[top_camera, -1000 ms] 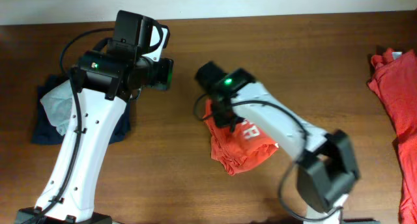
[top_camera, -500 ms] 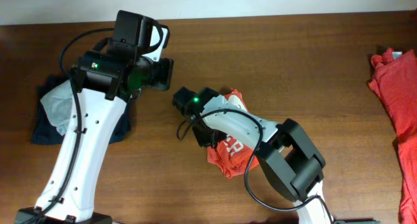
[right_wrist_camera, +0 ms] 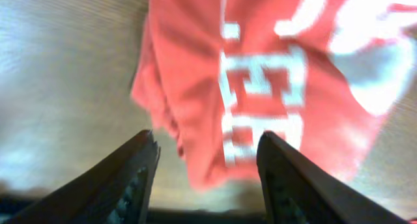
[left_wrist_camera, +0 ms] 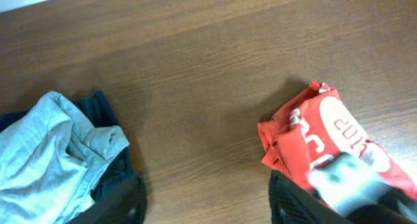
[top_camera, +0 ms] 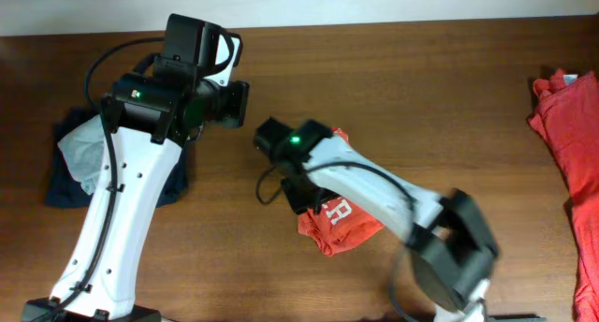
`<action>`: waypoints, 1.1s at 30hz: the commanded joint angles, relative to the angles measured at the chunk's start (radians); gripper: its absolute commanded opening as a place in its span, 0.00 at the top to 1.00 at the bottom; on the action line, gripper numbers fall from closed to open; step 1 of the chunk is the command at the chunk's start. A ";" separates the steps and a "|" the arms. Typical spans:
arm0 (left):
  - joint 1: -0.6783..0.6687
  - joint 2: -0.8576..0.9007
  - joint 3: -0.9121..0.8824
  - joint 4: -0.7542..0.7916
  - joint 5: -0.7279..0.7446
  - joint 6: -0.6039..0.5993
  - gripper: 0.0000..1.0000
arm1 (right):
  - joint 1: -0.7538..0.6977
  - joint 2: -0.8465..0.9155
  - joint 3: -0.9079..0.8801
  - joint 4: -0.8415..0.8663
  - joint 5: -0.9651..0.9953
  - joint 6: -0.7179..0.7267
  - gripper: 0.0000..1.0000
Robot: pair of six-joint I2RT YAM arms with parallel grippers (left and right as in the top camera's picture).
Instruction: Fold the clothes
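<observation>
Right gripper (right_wrist_camera: 208, 146) has just let go. Its jaws were together a second ago and now stand apart with nothing between them, only bare table (top_camera: 421, 79) and the edge of the shirt ahead. The folded red shirt (top_camera: 342, 214) lies free in the middle of the table, white lettering up, just past my right fingertips and not touching them. My right arm has swung round over it, and the bundle sits about where it was.

Left gripper (left_wrist_camera: 205, 198) is unchanged. It hovers near the back left with its jaws apart and empty. From that wrist I see the same shirt to one side and a grey and dark blue pile (top_camera: 70, 163) to the other.

My read: this shirt counts as folded and released, though the edges look rumpled. More red clothes (top_camera: 571, 144) are heaped unfolded at the far right edge, well apart, so the task is not finished. Likely next is reaching for the middle shirt again.
</observation>
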 commanded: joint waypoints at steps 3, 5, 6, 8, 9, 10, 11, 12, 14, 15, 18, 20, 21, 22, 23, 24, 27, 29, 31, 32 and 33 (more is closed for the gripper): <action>0.003 -0.024 0.018 0.012 -0.006 0.000 0.36 | -0.051 -0.133 0.001 -0.056 -0.021 0.028 0.42; 0.003 -0.022 0.017 0.012 0.035 0.001 0.36 | -0.097 -0.151 0.000 -0.075 -0.021 0.048 0.41; 0.003 -0.020 0.017 0.012 0.063 0.001 0.37 | -0.122 -0.156 0.000 -0.079 -0.021 0.050 0.41; 0.003 -0.008 0.016 0.012 0.136 0.001 0.50 | -0.191 -0.158 0.000 -0.082 -0.040 0.050 0.50; 0.003 0.000 0.011 0.012 0.173 0.002 0.55 | -0.216 -0.156 -0.001 -0.082 -0.049 0.049 0.57; 0.000 0.012 0.003 0.013 0.212 0.002 0.60 | -0.257 -0.152 -0.003 -0.079 -0.068 0.041 0.65; -0.004 0.028 -0.005 0.012 0.243 0.008 0.64 | -0.293 -0.148 -0.006 -0.076 -0.096 0.018 0.71; -0.009 0.043 -0.014 0.012 0.272 0.017 0.68 | -0.322 -0.144 -0.012 -0.069 -0.134 -0.011 0.75; -0.025 0.087 -0.041 0.019 0.324 0.034 0.76 | -0.375 -0.139 -0.039 -0.047 -0.235 -0.098 0.81; -0.037 0.120 -0.063 0.037 0.372 0.056 0.80 | -0.409 -0.135 -0.074 -0.025 -0.298 -0.149 0.83; -0.070 0.202 -0.097 0.092 0.507 0.130 0.82 | -0.461 -0.130 -0.169 0.038 -0.365 -0.205 0.87; -0.096 0.264 -0.101 0.123 0.584 0.204 0.82 | -0.485 -0.130 -0.239 0.090 -0.455 -0.271 0.88; -0.106 0.290 -0.101 0.136 0.597 0.230 0.82 | -0.494 -0.130 -0.268 0.111 -0.509 -0.316 0.89; -0.118 0.322 -0.101 0.148 0.596 0.244 0.82 | -0.502 -0.130 -0.303 0.130 -0.554 -0.335 0.89; -0.130 0.357 -0.101 0.155 0.593 0.258 0.82 | -0.507 -0.130 -0.328 0.146 -0.576 -0.335 0.89; -0.137 0.389 -0.101 0.155 0.580 0.258 0.82 | -0.509 -0.130 -0.353 0.162 -0.586 -0.335 0.89; -0.146 0.483 -0.101 0.135 0.554 0.257 0.87 | -0.510 -0.130 -0.414 0.212 -0.586 -0.333 0.90; -0.146 0.553 -0.101 0.110 0.525 0.257 0.90 | -0.518 -0.130 -0.445 0.237 -0.578 -0.319 0.90; -0.143 0.596 -0.101 0.084 0.456 0.256 0.92 | -0.527 -0.127 -0.459 0.237 -0.509 -0.250 0.91; -0.141 0.610 -0.101 0.072 0.422 0.253 0.92 | -0.533 -0.125 -0.465 0.237 -0.473 -0.223 0.92; -0.141 0.622 -0.101 0.055 0.386 0.253 0.93 | -0.537 -0.122 -0.473 0.237 -0.433 -0.197 0.92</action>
